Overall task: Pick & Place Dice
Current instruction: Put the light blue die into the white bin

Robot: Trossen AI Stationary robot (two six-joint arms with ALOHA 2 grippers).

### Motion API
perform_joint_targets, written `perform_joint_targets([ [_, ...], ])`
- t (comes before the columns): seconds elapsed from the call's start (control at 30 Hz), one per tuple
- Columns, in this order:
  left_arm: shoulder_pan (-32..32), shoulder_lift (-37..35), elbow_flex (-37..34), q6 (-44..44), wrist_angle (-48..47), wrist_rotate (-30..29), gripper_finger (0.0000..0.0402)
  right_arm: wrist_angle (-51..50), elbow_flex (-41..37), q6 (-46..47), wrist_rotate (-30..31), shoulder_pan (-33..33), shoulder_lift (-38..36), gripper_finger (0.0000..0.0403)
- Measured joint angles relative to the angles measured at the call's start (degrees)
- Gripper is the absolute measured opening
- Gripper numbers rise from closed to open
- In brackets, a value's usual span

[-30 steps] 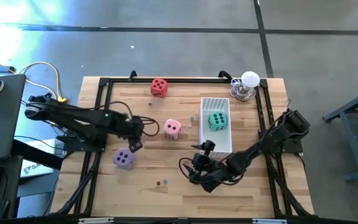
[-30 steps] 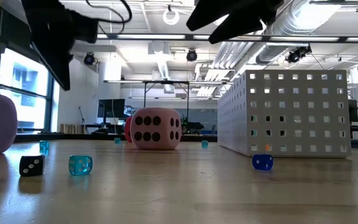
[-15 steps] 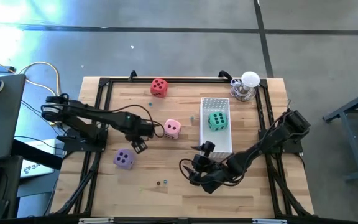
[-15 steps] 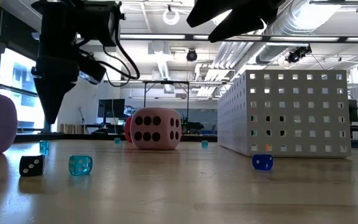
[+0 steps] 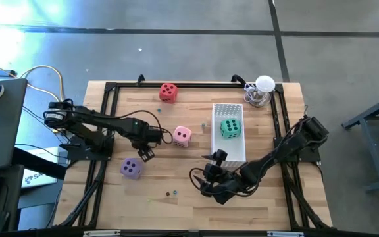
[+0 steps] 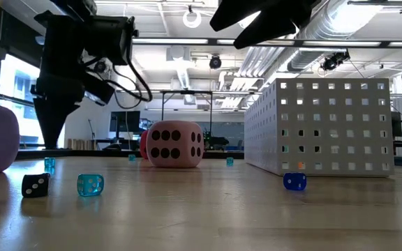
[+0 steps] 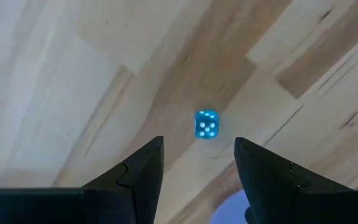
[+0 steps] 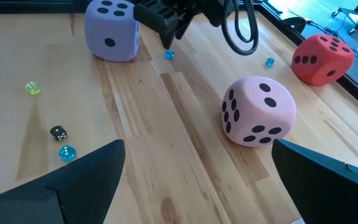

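Dice: four soft cubes. The green die (image 5: 229, 128) already sits inside the white perforated bin (image 5: 229, 152); the red die (image 5: 168, 91) is near the table's far edge, the pink die (image 5: 183, 136) mid-table just left of the bin, and the purple die (image 5: 131, 168) nearer the front left.
Change: over the last second the left gripper (image 5: 145, 146) turned a little and has come down nearly straight between the purple and pink dice; in the last half second it barely moved.
Left gripper state: fingers partly apart, holding nothing, pointing down at a tiny blue bead die (image 7: 206, 124) on the wood (not one of the task's cubes).
Right gripper (image 5: 210, 179): parked well above the table near the front of the bin, jaws wide and empty, unchanged.
Meaning: one die placed, three left. The left arm looks poised between two candidates; I judge pink or purple comes next, though its aim sits on neither yet.
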Motion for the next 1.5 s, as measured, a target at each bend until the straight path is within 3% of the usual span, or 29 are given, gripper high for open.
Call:
perform_joint_targets([
  [0.8, -0.1, 0.3, -4.6, 0.2, 6.8, 0.5, 0.0186, 0.2, 0.0, 0.2, 0.0, 0.0, 0.0, 0.0398],
  [1.13, 0.7, 4.0, -6.7, 2.0, 8.4, -0.1, 0.0134, 1.6, 0.0, 0.6, 0.0, 0.0, 0.0, 0.0398],
  [1.5, 0.3, 4.0, -7.0, 4.2, 10.2, -0.6, 0.0116, 1.6, 0.0, 0.6, 0.0, 0.0, 0.0, 0.0398],
])
